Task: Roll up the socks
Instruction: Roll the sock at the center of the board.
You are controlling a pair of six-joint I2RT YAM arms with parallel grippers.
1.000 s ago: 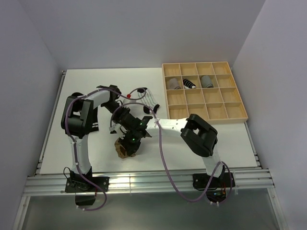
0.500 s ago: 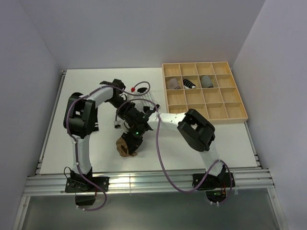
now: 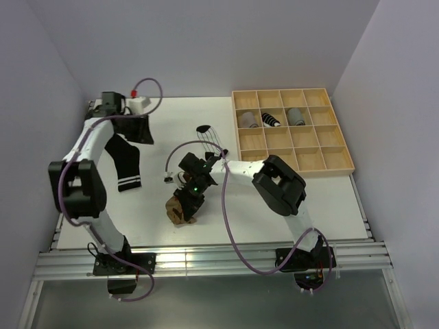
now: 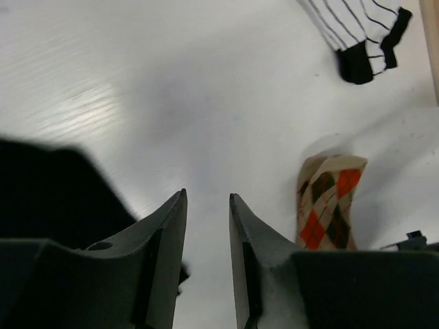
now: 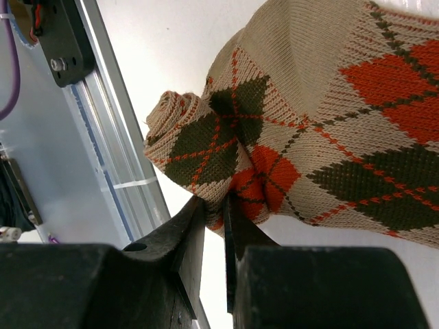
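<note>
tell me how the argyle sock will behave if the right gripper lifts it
Probably floppy: the argyle sock is soft knit, bunched where the right gripper pinches it. Likely light, and its free end would sag. Textured knit should not slip easily.

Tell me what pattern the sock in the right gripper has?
Tan sock with orange and dark diamonds, clearest in right wrist view.

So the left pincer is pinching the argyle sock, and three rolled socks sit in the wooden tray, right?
Not quite: the right pincer is pinching the argyle sock, as the right wrist view shows. The three rolled socks do sit in the wooden tray.
</note>
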